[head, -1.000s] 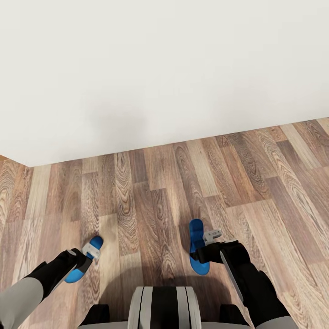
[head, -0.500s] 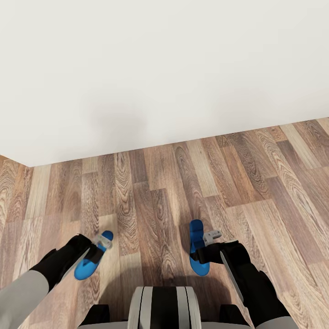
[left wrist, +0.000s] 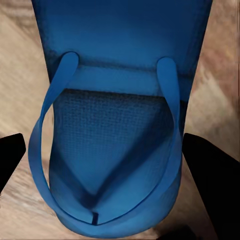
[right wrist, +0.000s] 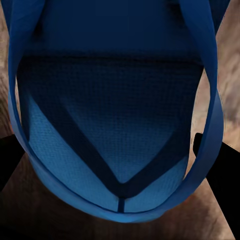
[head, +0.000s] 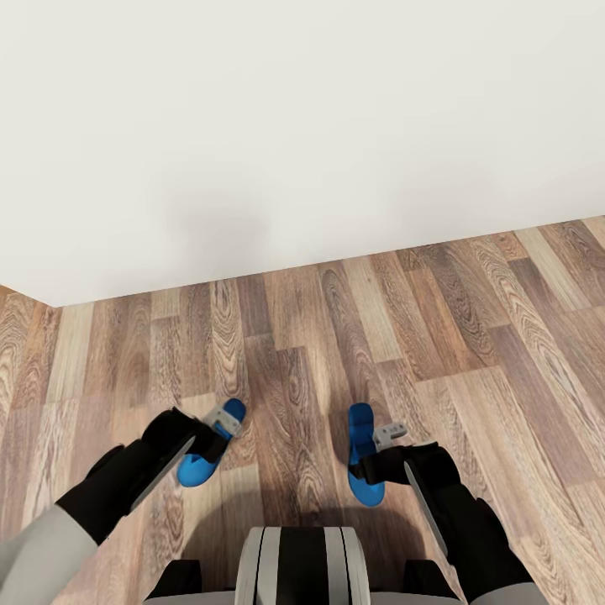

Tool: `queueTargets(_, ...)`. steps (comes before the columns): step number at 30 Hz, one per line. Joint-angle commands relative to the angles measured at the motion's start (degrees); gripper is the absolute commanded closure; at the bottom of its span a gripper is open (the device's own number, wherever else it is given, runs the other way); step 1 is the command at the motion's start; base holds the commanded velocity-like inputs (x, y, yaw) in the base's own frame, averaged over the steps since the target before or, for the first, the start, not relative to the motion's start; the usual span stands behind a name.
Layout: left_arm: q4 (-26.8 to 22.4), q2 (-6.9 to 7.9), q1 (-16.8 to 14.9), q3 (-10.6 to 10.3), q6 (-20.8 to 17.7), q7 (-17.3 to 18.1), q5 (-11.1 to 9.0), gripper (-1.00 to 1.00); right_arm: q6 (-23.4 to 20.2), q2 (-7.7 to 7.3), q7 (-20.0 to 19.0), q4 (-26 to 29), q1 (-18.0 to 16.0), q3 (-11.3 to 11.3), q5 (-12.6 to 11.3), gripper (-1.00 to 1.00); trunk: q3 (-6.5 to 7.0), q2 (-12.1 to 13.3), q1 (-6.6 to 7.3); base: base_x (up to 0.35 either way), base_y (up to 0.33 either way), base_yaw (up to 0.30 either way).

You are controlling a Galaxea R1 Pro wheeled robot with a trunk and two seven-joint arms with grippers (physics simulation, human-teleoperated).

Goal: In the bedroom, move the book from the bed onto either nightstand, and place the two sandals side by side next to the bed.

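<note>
Wood-plank floor [head: 336,336] below white wall: each gripper, left [head: 220,423] and right [head: 382,439], grasps one bright blue flip-flop sandal, left one [head: 200,460] tilted toward its straighter mate [head: 363,454], gap between.

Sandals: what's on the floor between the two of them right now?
Nothing but bare wood-plank floor separates the left sandal from the right sandal, as the head view shows.
</note>
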State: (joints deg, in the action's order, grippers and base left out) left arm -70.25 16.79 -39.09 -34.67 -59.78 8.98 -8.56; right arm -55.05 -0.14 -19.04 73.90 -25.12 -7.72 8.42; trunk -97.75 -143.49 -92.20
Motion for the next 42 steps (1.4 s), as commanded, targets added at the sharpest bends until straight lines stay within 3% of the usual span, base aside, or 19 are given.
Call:
queueTargets(1, -0.5, -0.16, 0.4, -0.1, -0.2, -1.2, -0.3, 1.00, -0.2, 0.03, -0.4, 0.1, 0.1, -0.1, 0.6, 1.00, -0.03, 0.0, 0.01, 0.000, 0.000, 0.000)
queueTargets(4, -1.3, -0.95, 1.5, 0.2, -0.2, -4.5, -0.3, 1.00, -0.2, 0.13, -0.3, 0.1, 0.6, -0.2, 0.8, 1.00, -0.03, 0.0, 0.01, 0.000, 0.000, 0.000)
queueTargets(7, -1.7, -2.76, 2.3, 2.1, -0.2, -7.9, -0.4, 1.00, -0.2, 0.21, -0.3, 0.1, 0.9, -0.3, 0.9, 1.00, -0.03, 0.0, 0.01, 0.000, 0.000, 0.000)
queueTargets(14, 0.3, -9.33, 4.8, 13.8, -0.2, -14.0, -0.1, 1.00, -0.2, 1.10, -0.2, 0.0, 1.1, -0.4, 1.1, 1.00, -0.03, 0.0, 0.01, 0.000, 0.000, 0.000)
queueTargets(19, 1.7, -12.10, 5.6, 17.9, -0.2, -17.8, -0.2, 1.00, -0.2, 2.19, -0.1, 0.1, 1.2, -0.3, 1.2, 1.00, -0.03, 0.0, 0.01, 0.000, 0.000, 0.000)
queueTargets(26, 2.0, -13.67, 6.0, 19.5, -0.2, -19.4, -0.4, 1.00, -0.6, 2.57, -0.1, 0.7, 1.4, 0.0, 1.1, 1.00, -0.03, 0.0, 0.01, 0.000, 0.000, 0.000)
queueTargets(32, 2.1, -16.77, 6.1, 19.8, -0.2, -20.0, -0.2, 1.00, -0.7, 2.59, -0.1, 1.8, 1.4, 0.2, 1.0, 1.00, -0.03, 0.0, 0.01, 0.000, 0.000, 0.000)
queueTargets(36, 2.2, -17.98, 6.4, 19.7, -0.2, -20.1, -0.1, 1.00, -0.7, 2.56, -0.1, 3.0, 1.5, 0.2, 1.1, 1.00, -0.03, 0.0, 0.01, 0.000, 0.000, 0.000)
queueTargets(42, 2.3, -18.64, 7.1, 18.2, -0.2, -20.3, -0.1, 1.00, -0.2, 2.29, 0.0, 7.0, 3.0, 0.1, 1.1, 1.00, -0.03, 0.0, 0.01, 0.000, 0.000, 0.000)
